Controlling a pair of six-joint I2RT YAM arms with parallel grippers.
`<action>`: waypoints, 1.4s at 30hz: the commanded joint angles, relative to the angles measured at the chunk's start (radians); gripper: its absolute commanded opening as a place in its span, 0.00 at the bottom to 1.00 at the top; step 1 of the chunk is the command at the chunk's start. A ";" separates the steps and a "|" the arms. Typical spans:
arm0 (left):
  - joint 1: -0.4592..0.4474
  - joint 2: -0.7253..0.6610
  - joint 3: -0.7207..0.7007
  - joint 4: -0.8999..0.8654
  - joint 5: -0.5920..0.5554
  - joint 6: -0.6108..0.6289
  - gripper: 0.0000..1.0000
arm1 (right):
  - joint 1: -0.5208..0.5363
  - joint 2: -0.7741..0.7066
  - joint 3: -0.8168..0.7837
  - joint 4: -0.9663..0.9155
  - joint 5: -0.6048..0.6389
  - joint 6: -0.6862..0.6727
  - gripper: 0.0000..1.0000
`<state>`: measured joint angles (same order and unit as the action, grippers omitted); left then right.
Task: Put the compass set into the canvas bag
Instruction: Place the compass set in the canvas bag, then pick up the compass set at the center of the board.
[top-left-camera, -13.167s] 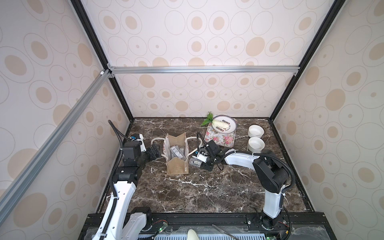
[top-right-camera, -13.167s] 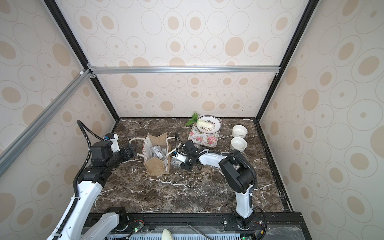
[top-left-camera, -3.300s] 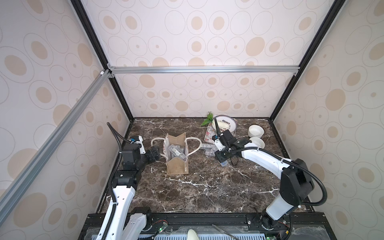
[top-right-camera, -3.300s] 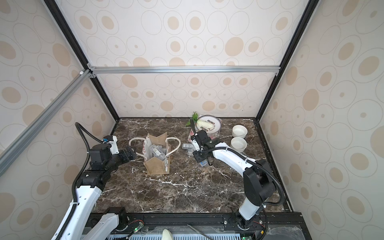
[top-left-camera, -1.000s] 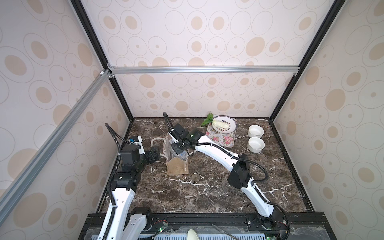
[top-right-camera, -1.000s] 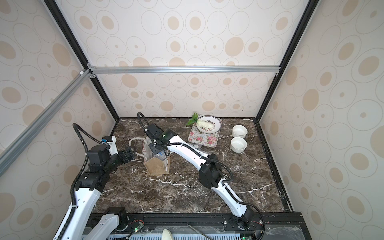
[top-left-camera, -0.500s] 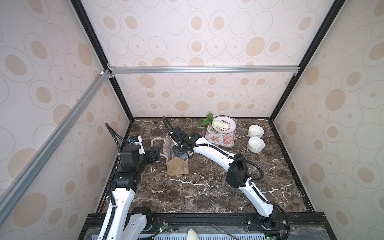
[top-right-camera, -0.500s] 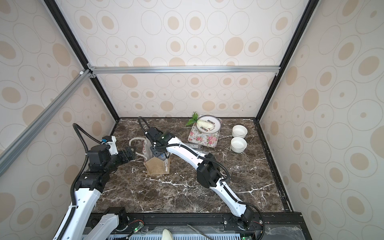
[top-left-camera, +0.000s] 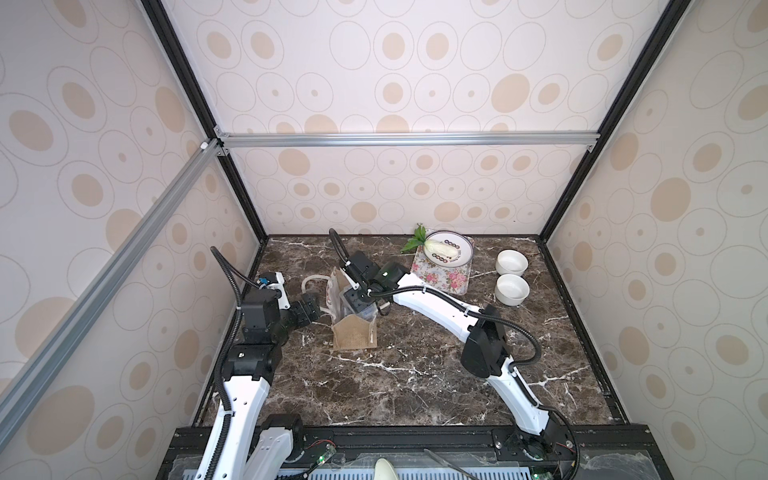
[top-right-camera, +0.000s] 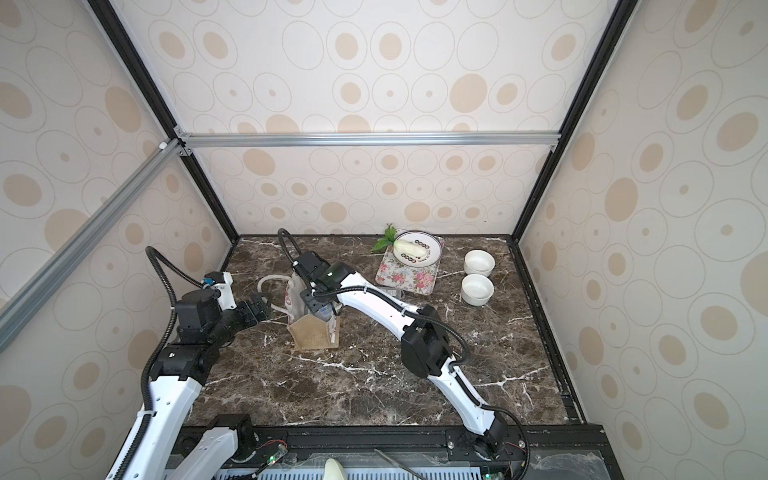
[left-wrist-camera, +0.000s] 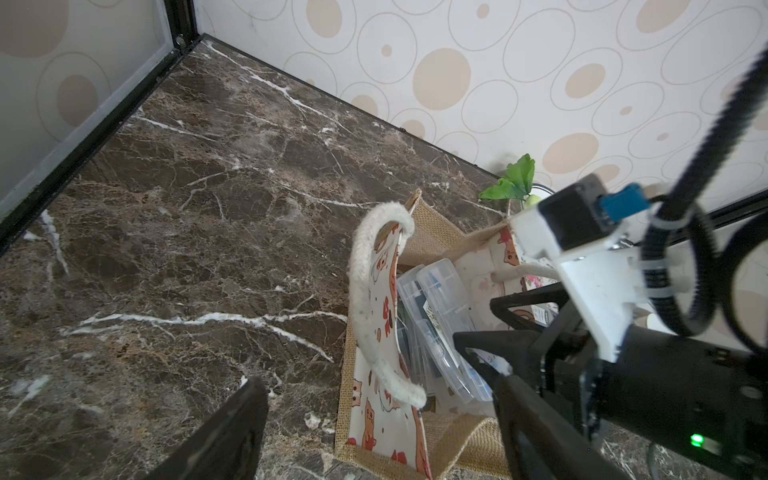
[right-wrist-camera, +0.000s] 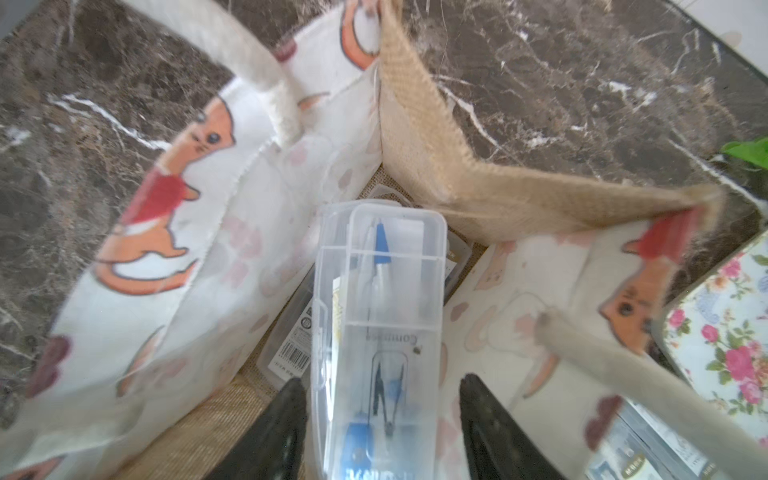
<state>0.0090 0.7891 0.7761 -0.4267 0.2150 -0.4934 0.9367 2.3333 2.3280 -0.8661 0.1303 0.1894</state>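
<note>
Right fingers (right-wrist-camera: 276, 432) parted, compass set (right-wrist-camera: 382, 332) in bag (right-wrist-camera: 453, 166)

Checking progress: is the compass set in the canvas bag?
In. The compass set sits inside the canvas bag, walls all around it, between the right gripper's parted jaws.

The word "Compass" is printed in faint grey on the clear lid of the compass set (right-wrist-camera: 386, 316), and reads inverted in the right wrist view. A dark pack (right-wrist-camera: 291, 338) beneath it carries a white barcode label with digits too small to read. Blue lettering at one end of the lid is too blurred to read.
</note>
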 joint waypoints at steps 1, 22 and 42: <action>-0.004 0.002 0.021 0.000 -0.006 0.003 0.87 | 0.006 -0.081 -0.006 0.023 -0.009 -0.021 0.61; -0.006 -0.007 0.025 -0.009 -0.010 0.004 0.87 | -0.027 -0.495 -0.344 0.113 0.025 -0.254 0.63; -0.005 0.024 0.046 0.011 -0.002 -0.013 0.87 | -0.460 -0.813 -1.004 0.169 -0.211 -0.298 0.69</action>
<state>0.0090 0.8093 0.7765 -0.4255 0.2115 -0.4942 0.4721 1.4834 1.3323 -0.7082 -0.0147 -0.0685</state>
